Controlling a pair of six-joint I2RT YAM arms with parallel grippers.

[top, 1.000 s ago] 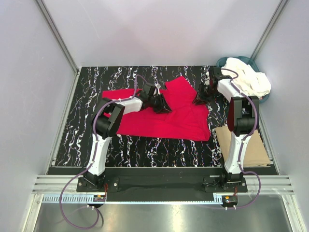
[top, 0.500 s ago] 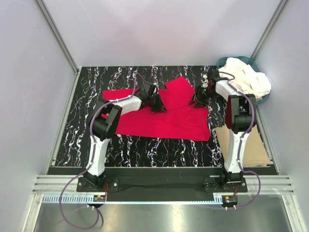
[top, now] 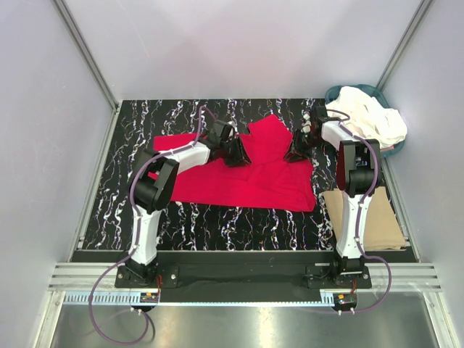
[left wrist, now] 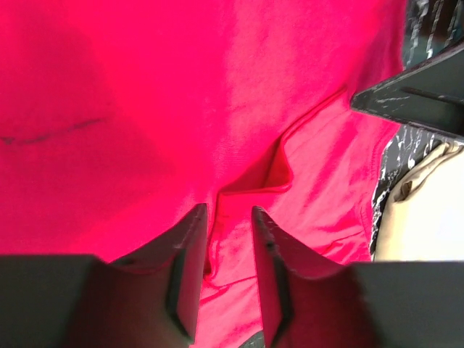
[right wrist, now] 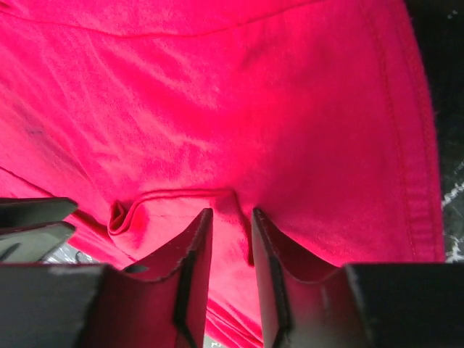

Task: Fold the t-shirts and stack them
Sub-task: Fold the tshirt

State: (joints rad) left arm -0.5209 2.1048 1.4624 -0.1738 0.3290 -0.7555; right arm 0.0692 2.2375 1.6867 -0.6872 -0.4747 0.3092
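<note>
Top external view: the red t-shirt [top: 268, 177] is lying spread across the middle of the marbled table [top: 145, 116]. The cream-white t-shirts [top: 370, 116] are sitting heaped in the teal basket [top: 335, 93] at upper right. The left gripper [top: 239, 154] and right gripper [top: 296, 152] are both resting on the red shirt's upper part.

Left wrist view: the left gripper [left wrist: 228, 212] is showing jaws narrowly parted, with a raised fold of the red t-shirt [left wrist: 145, 109] at their tips.

Right wrist view: the right gripper [right wrist: 230, 214] is likewise standing narrowly parted, and a wrinkle of the red t-shirt [right wrist: 254, 94] is meeting its tips.

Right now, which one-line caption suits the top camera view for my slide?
Left gripper and right gripper sit low over a red t-shirt spread on the table; white shirts fill the basket.
</note>
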